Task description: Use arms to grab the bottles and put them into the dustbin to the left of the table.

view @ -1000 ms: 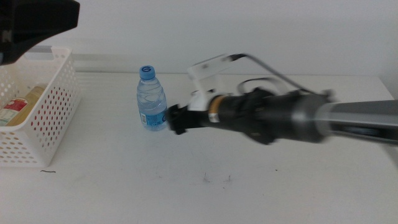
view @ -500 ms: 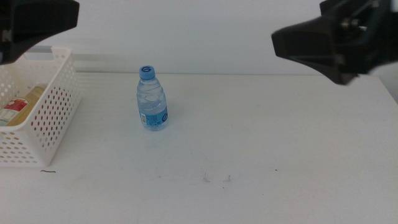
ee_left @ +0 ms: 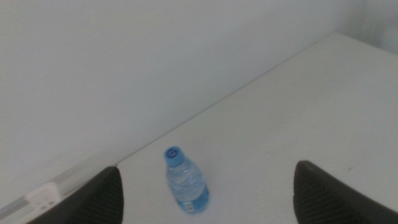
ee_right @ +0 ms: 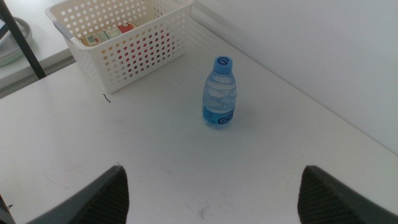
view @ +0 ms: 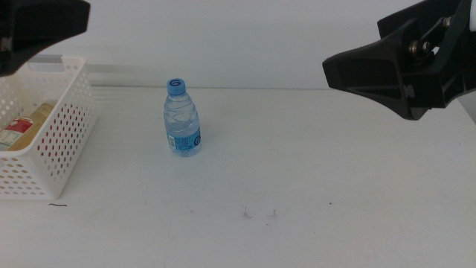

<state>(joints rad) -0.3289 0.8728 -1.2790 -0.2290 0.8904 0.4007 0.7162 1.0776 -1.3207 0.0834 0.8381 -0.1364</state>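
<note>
A clear water bottle (view: 181,119) with a blue cap stands upright on the white table (view: 312,164), alone and touched by nothing. The white perforated dustbin (view: 56,141) sits at the table's left end, with a yellow juice bottle (view: 26,128) and a red can (ee_right: 127,28) lying inside. My left arm (view: 37,26) hangs high, back from the dustbin. Its gripper (ee_left: 208,214) is open, and the bottle (ee_left: 185,186) shows far below it. My right arm (view: 398,67) is raised at the upper right. Its gripper (ee_right: 214,208) is open, well away from the bottle (ee_right: 219,93) and the dustbin (ee_right: 134,59).
A white wall runs along the table's far edge. A few tiny dark marks (view: 256,214) dot the tabletop near the front. Beyond the dustbin, off the table, a dark pole (ee_right: 22,46) and a round pale object (ee_right: 9,40) show in the right wrist view.
My right arm, which reached right up to the bottle a second ago, has pulled back up and to the right. The bottle stayed where it was, and the left arm barely moved.
</note>
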